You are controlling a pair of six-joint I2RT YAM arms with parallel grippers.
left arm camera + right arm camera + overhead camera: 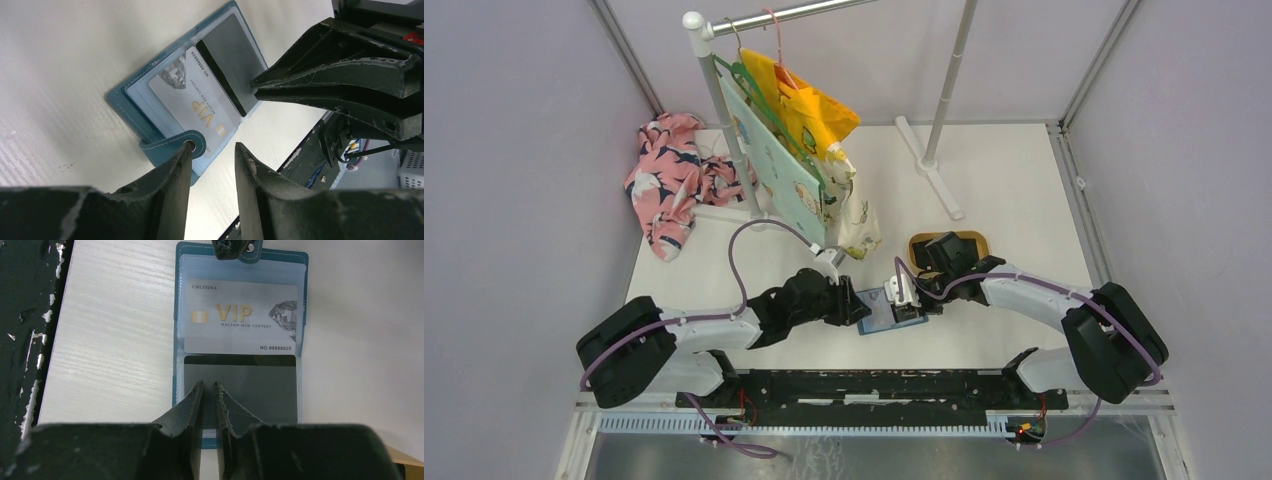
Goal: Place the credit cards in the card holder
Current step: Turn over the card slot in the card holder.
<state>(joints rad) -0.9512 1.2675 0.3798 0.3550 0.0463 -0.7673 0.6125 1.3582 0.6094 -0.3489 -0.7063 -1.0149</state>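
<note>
Right end effector (208, 386): narrow, fingers almost together, nothing visibly between them. Its tips sit on the dark card (250, 390), which lies flat in the lower half of the open card holder (285, 255). Can't tell from the right wrist view whether the tips press or just touch the card. That view also reads a white VIP card (240, 315) under the clear sleeve in the upper half, its print upright. A black stripe runs along the dark card's top edge.

Left end effector (212, 152): moderately apart, gripping nothing. One finger tip is against the snap tab (172, 146) at the holder's edge. The left wrist view shows both end effectors facing each other across the holder.

Top view: the holder lies flat on the white surface (1004, 180) between the two arms, near the front edge. Visible there are a tan tray (972, 240) just behind the right arm with something black on it, a clothes rack (724, 110) with hanging garments, and a pink floral cloth (664, 170) at far left.
</note>
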